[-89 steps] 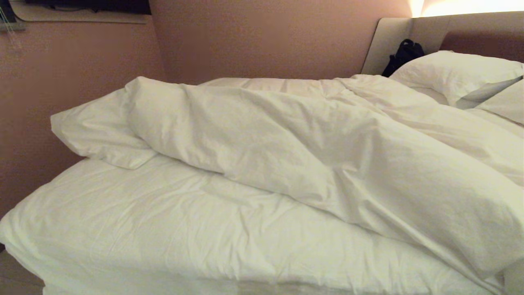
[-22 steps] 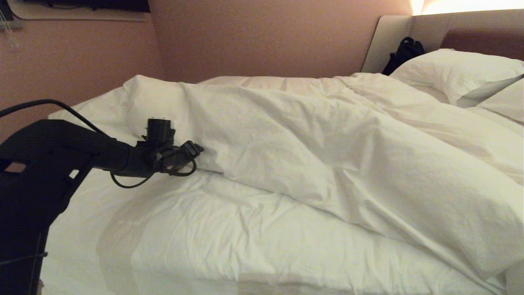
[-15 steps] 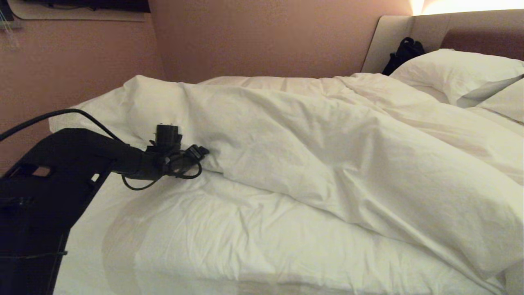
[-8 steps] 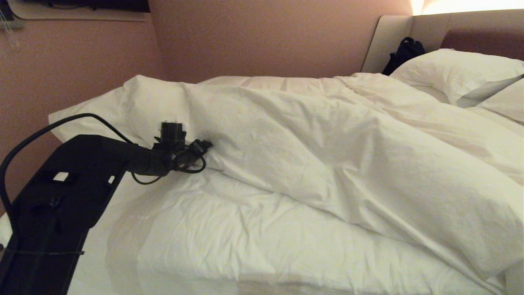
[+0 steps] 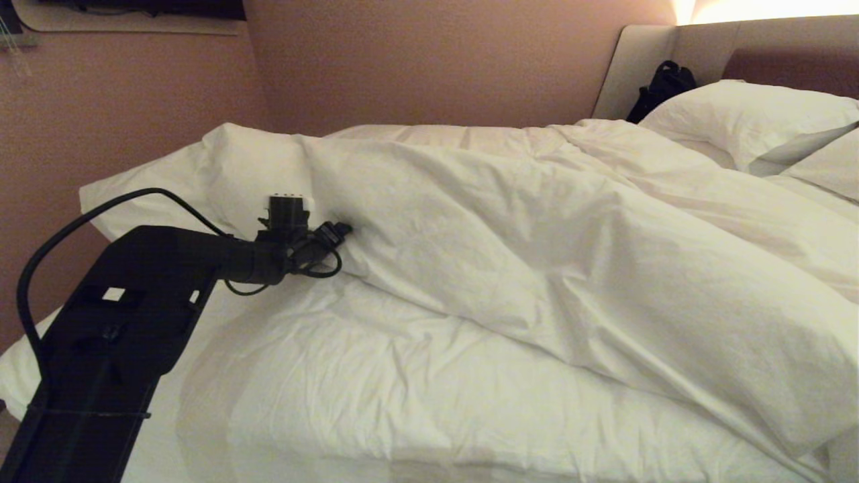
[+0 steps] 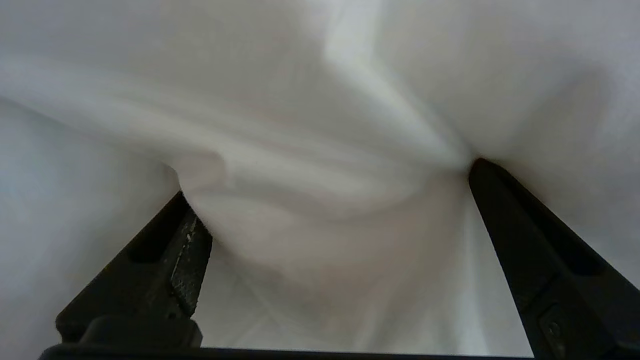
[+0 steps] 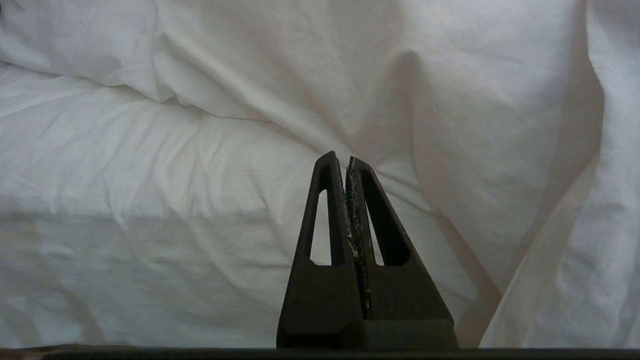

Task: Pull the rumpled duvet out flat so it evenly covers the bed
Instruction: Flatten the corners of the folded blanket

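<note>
Since a second ago my left arm has pushed further in toward the duvet (image 5: 510, 268); the left gripper (image 5: 339, 231) now sits right against the folded edge at the duvet's left end, and it was just short of that before. Jaws are spread wide: in the left wrist view both fingers (image 6: 165, 260) straddle a bulge of white fabric, pressing into it but not yet pinching. So I read this as lined up for the grab, closure not started.

Duvet itself hasn't shifted: it's heaped in a diagonal ridge across the middle of the bed (image 5: 94, 335), with bare sheet (image 5: 402, 389) exposed in front of it and the pillows (image 5: 745, 121) beyond its right end, by the headboard.

Right of the duvet ridge, nothing doing: right gripper (image 7: 346, 160) is parked, fingers pressed together and empty, hanging over the sheet near the duvet's front edge.

Spreading still all to do.
</note>
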Controlling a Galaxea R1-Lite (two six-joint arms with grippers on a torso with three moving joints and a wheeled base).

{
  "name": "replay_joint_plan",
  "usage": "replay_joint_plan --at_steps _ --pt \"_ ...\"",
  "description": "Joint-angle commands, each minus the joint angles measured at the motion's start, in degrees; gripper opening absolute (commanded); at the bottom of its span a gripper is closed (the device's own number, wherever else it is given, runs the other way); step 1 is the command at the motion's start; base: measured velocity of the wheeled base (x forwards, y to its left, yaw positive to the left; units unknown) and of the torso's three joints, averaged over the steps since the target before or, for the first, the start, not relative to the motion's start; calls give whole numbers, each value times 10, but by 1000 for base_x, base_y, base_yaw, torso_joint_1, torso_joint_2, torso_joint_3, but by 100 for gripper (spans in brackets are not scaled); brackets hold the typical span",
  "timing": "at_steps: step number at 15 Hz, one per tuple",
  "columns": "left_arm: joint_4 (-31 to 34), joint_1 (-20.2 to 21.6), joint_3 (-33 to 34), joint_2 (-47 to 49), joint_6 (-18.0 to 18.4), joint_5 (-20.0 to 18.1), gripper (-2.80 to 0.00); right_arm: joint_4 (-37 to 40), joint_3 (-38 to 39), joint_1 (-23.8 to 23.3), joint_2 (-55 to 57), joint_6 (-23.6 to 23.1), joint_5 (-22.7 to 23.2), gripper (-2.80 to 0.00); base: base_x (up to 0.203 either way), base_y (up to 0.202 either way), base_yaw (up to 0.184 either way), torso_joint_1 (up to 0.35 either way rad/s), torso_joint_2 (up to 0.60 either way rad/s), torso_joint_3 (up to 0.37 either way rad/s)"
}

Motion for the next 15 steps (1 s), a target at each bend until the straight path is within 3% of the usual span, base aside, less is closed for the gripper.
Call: replay_joint_plan --at_steps 1,6,7,15 --pt "-1 -5 -1 3 -2 -1 0 0 0 0 0 0 0 -280 0 0 0 0 0 0" --pt "14 -9 -2 -2 -1 1 0 0 0 0 0 0 0 -280 0 0 0 0 0 0" --pt "19 -9 -3 -3 -1 1 -280 0 0 0 0 0 0 -280 0 0 0 0 0 0" --pt "19 -9 3 -15 -2 1 -280 0 0 0 0 0 0 -280 0 0 0 0 0 0"
